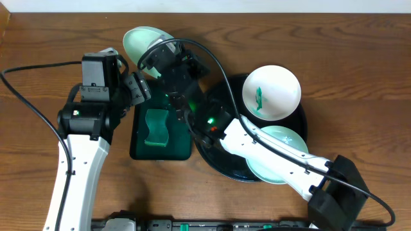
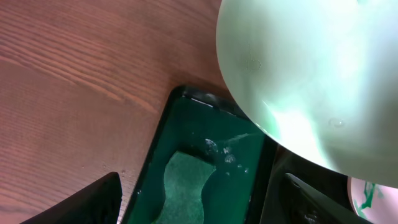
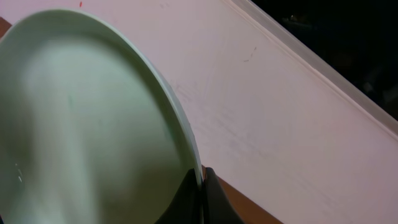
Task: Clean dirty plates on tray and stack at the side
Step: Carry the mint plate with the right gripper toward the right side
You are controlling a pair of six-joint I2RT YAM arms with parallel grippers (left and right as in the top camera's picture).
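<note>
My right gripper (image 1: 153, 56) is shut on the rim of a pale mint green plate (image 1: 140, 41) and holds it tilted in the air beyond the far end of the small green tray. In the right wrist view the fingers (image 3: 200, 183) pinch that plate's edge (image 3: 93, 124). Its inner face fills the upper right of the left wrist view (image 2: 311, 74). My left gripper (image 1: 140, 90) is open and empty; its fingers (image 2: 199, 211) hang over the far left corner of the green tray. On the black tray (image 1: 231, 168) lie a white plate (image 1: 271, 92) with a green smear and a second mint plate (image 1: 277, 156), partly under my right arm.
A dark green rectangular tray (image 1: 183, 151) left of the black tray holds a wavy green sponge (image 1: 156, 126) and looks wet; both show in the left wrist view (image 2: 205, 134), (image 2: 183, 193). A white wall (image 3: 280, 93) stands behind the table's far edge.
</note>
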